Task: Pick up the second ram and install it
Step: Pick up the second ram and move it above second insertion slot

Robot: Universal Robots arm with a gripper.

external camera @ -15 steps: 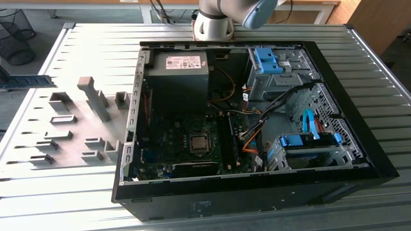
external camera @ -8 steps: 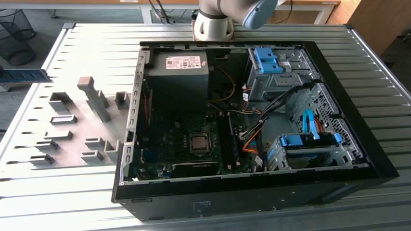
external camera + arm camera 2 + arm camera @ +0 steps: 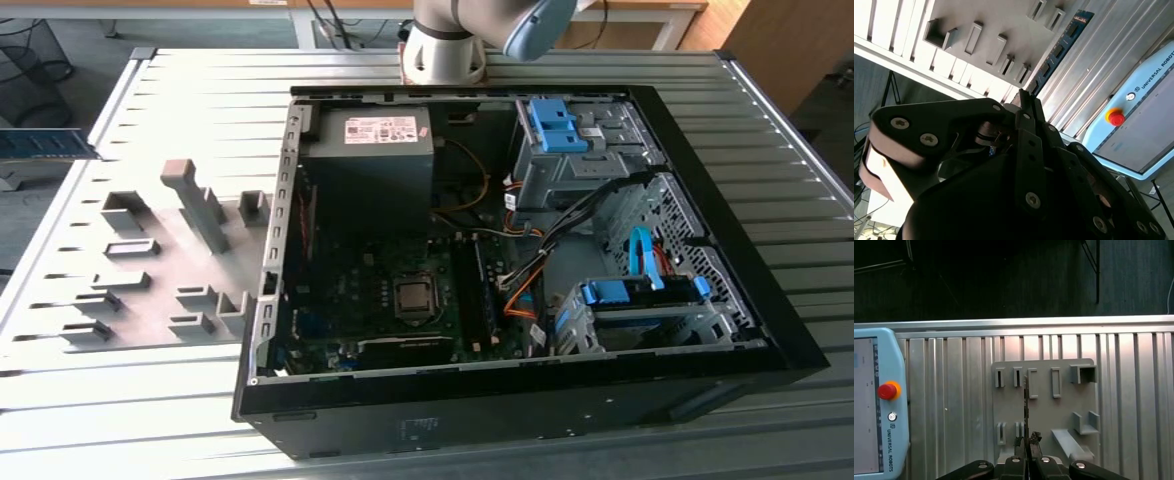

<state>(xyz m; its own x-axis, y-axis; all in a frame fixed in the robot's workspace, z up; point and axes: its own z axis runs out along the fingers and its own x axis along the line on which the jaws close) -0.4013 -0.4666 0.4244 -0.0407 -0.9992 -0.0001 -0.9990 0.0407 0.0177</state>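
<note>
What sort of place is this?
Probably a robotics lab for computer assembly: an open PC case on a ribbed metal table, a control pendant, and a gripper holding a ram.

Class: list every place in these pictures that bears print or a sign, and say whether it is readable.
Power supply sticker: too small to read.
Teach pendant casing: brand lettering, left unquoted.
Pendant screen: blurred.
The second ram, held in the end effector: marking unreadable.

table: ribbed silver metal top (image 3: 160, 90), soft light glinting on its slats | floor: dark grey carpet (image 3: 1004, 280), black cables (image 3: 27, 50) lying on it | furniture: wooden desk edge (image 3: 654, 8), brown wood panel (image 3: 787, 50) at the exterior view's right
</note>
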